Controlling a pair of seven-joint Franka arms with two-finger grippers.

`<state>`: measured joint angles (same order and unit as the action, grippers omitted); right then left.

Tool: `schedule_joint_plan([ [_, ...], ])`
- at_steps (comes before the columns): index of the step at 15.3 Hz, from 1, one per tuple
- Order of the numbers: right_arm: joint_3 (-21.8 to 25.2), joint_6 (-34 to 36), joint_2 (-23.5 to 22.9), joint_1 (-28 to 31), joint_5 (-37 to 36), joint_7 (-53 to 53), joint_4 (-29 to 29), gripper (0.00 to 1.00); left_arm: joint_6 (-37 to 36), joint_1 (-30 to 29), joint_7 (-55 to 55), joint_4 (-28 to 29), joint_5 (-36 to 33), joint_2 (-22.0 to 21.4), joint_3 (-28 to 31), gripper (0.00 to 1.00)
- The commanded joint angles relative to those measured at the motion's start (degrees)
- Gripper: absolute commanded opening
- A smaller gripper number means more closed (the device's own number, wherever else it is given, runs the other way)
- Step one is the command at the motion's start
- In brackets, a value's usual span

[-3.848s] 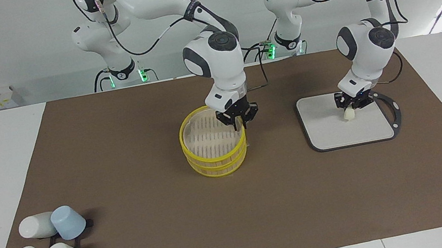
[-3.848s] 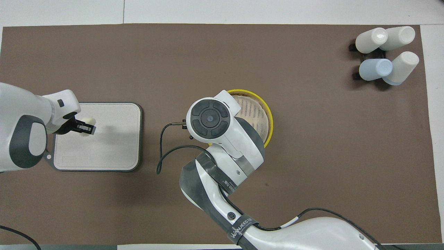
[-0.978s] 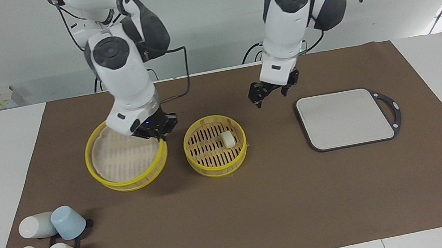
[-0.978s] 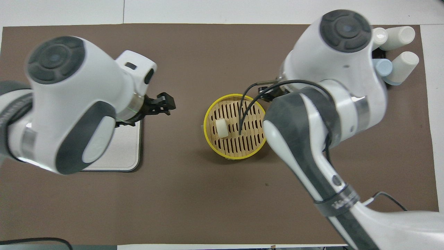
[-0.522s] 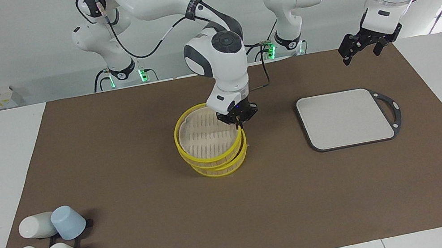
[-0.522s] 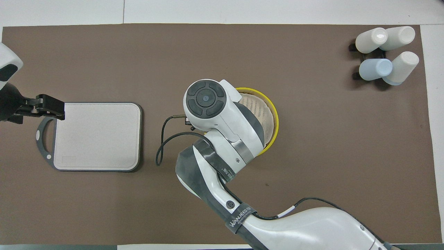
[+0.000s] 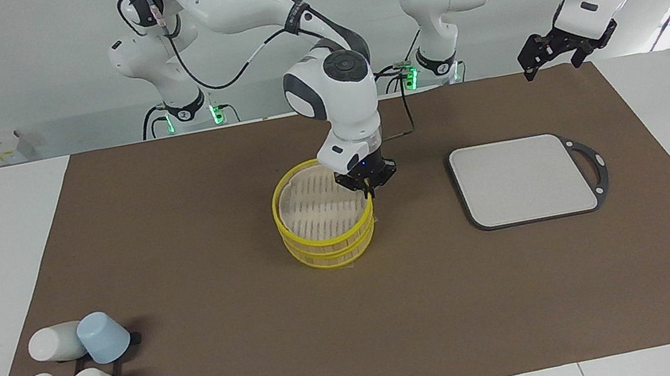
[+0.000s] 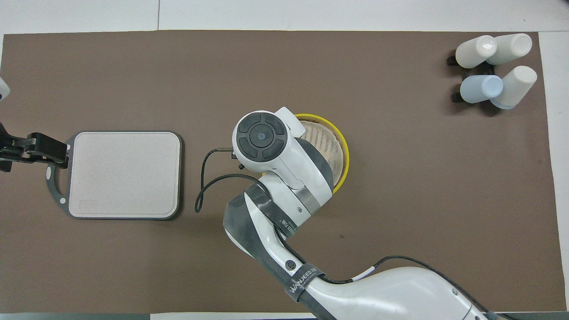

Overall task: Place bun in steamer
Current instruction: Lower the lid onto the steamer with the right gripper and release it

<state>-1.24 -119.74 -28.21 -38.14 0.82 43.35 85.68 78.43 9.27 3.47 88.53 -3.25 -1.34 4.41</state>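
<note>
The steamer basket (image 7: 333,254) stands mid-table with its yellow-rimmed slatted lid (image 7: 314,209) resting squarely on it; the lid also shows in the overhead view (image 8: 332,146). The bun is hidden under the lid. My right gripper (image 7: 367,185) is shut on the lid's rim on the side nearer the board; its own wrist hides it in the overhead view. My left gripper (image 7: 566,52) is open and empty, raised over the mat's edge toward the left arm's end, and shows beside the board's handle in the overhead view (image 8: 42,149).
A grey square board (image 7: 523,179) with a black handle lies bare toward the left arm's end (image 8: 124,173). Several white and blue cups (image 7: 75,375) lie clustered at the right arm's end, farthest from the robots (image 8: 495,71).
The lid, offset and tilted over the basket half a second ago, now sits squarely on it, still held by the right gripper. The left gripper has risen a little.
</note>
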Motion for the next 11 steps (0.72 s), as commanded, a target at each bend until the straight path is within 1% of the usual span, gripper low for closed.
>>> schedule_joint_plan([
  [1,-0.08,-3.47,2.28,0.09,-0.03,1.03,4.49,0.0,-0.21,-2.58,-1.53,1.29,3.92,-1.38,-0.63,1.0],
  [2,-0.16,-4.62,2.55,0.09,-0.03,1.03,5.54,0.0,1.53,-2.94,-1.53,1.64,6.31,-1.55,-0.55,1.0],
  [3,-0.17,-4.72,2.64,0.09,-0.03,1.03,5.82,0.0,2.68,-2.86,-1.53,1.73,6.42,-1.47,-0.63,1.0],
  [4,-0.17,-4.63,2.55,0.09,-0.03,1.03,5.73,0.24,3.04,-2.77,-1.53,1.64,6.42,-1.38,-0.81,1.0],
  [5,-0.08,-4.28,2.64,0.0,-0.03,1.12,5.73,0.6,3.83,-2.77,-1.53,1.38,6.51,-1.29,-0.81,1.0],
  [6,-0.08,-3.93,2.81,-0.7,-0.03,1.56,5.73,1.0,4.27,-2.86,-1.53,1.38,6.51,-1.29,-0.81,1.0],
  [8,0.1,-2.71,2.81,-1.05,-0.46,2.35,4.77,1.0,4.28,-2.94,-1.62,1.29,6.51,-1.29,-0.81,1.0],
  [9,0.45,0.44,2.72,-0.97,-0.82,2.35,2.24,1.0,4.28,-2.94,-1.62,1.29,6.42,-1.21,-0.81,1.0],
  [10,0.54,5.17,2.64,0.08,-1.34,2.18,-1.61,1.0,4.28,-2.94,-1.79,1.12,6.33,-1.12,-0.9,1.0],
  [11,0.97,9.48,2.81,1.74,-2.57,1.48,-4.26,1.0,4.36,-2.86,-1.8,1.03,6.33,-1.03,-0.9,1.0],
])
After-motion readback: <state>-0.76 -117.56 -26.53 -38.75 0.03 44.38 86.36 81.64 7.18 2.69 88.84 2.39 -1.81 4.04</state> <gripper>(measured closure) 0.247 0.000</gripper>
